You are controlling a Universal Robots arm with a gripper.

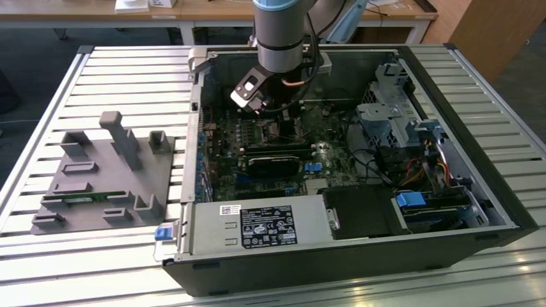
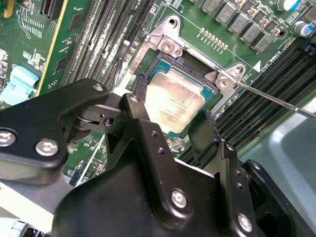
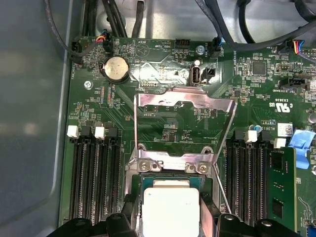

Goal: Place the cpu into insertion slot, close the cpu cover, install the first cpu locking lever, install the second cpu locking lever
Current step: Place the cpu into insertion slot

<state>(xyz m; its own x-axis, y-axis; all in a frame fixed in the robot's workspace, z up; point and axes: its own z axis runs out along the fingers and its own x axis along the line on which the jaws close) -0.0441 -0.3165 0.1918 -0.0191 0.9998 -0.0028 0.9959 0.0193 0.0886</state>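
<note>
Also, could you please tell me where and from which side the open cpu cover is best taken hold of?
The cpu cover is swung open away from the cpu, a thin frame with a large cut-out. Probably best is the free bar farthest from its hinge, for leverage, coming over that outer edge and pinching its front and back faces.

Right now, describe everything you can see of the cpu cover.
In the first wrist view the cpu cover is a thin, shiny silver metal frame with a large cut-out, through which the green board shows. It stands swung open, off the cpu, and narrows toward its hinged end, which meets a two-screw bracket at the cpu's edge. It does not lie flat but tilts up from its hinge.
</note>
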